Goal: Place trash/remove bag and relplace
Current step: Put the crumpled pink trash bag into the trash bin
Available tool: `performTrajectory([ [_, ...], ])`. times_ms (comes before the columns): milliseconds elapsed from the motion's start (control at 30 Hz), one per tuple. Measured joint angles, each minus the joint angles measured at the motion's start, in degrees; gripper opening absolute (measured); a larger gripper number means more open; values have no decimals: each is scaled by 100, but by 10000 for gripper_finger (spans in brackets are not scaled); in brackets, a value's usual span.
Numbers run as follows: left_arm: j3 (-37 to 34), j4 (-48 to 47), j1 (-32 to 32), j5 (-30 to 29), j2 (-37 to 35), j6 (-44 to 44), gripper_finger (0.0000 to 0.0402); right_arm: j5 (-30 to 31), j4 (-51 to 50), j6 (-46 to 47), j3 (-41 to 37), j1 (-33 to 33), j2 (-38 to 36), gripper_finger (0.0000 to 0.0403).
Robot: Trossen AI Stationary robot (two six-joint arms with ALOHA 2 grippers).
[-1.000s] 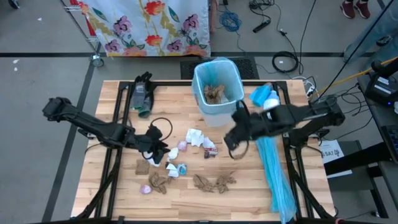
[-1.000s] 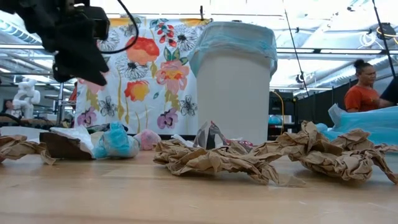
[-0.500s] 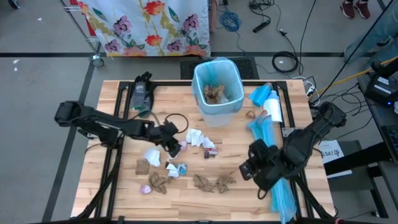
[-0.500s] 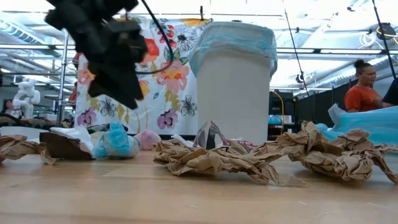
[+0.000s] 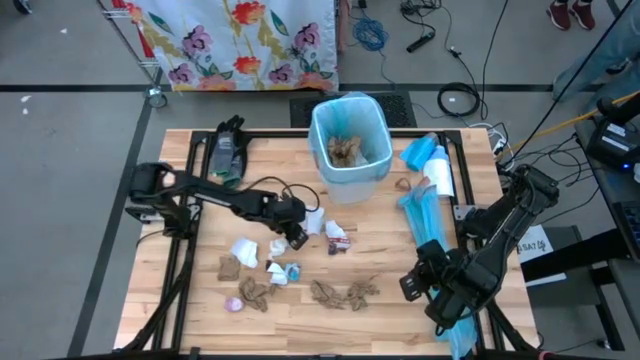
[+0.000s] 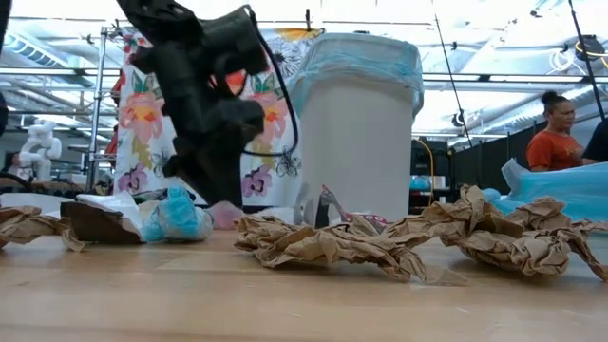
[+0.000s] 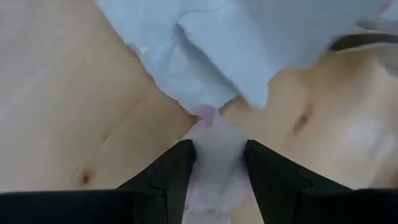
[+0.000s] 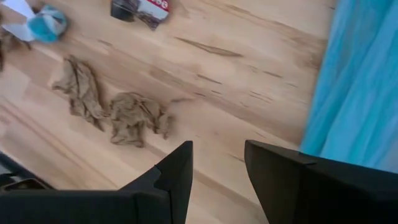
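Trash lies scattered on the wooden table (image 5: 200, 320): brown paper scraps (image 5: 345, 293), white tissue (image 5: 315, 220) and a small blue bit (image 5: 292, 270). The white bin (image 5: 350, 145) with its light-blue bag stands at the far middle, brown paper inside. My left gripper (image 7: 217, 162) is open and points steeply down at mid-table (image 5: 297, 236). A pale pink scrap (image 7: 214, 149) lies between its fingers, just beside the white tissue (image 7: 249, 50). My right gripper (image 8: 217, 168) hangs open over bare wood near the front right (image 5: 412, 287), holding nothing. It is beside the brown scraps (image 8: 124, 115). My left gripper has its open fingers (image 7: 171, 171) on either side of the pink scrap (image 7: 214, 149), coming from above and slanting down. The scrap lies on the table. I cannot tell whether the fingers touch it.
Long light-blue plastic sheets (image 5: 440, 250) run down the table's right side, with a blue-and-white roll (image 5: 430, 158) at their far end. A dark glove-like thing (image 5: 228, 150) lies far left. A small printed packet (image 5: 335, 235) sits mid-table. A person in orange (image 6: 556, 133) stands beyond the table.
My left gripper has gone toward the table's right edge and down, onto the pink scrap beside the white tissue. My right gripper has swung from beside the bin toward the near edge, sinking and rolling its wrist. The scraps have not moved.
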Motion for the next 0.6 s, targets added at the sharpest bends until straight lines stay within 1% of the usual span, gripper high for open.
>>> performTrajectory([
  [67,99,-43,39,70,240,2,150,5,-50,-10,-37,31,0,137],
  [133,145,-49,60,177,427,6,130,3,-124,-33,-44,41,0,137],
  [200,173,-69,59,231,514,3,97,5,-160,-87,-44,41,0,137],
  [300,225,-102,59,234,512,2,29,13,-164,-228,-44,41,0,137],
  [333,250,-134,47,228,434,2,18,18,-165,-264,-44,41,0,137],
  [433,404,-364,-13,187,196,2,12,27,-165,-299,-44,61,0,137],
  [533,736,-912,-96,32,-238,3,6,-8,-149,-227,-44,61,0,137],
  [600,1049,-1425,-195,-205,-560,51,5,-2,-145,-148,-44,61,0,137],
])
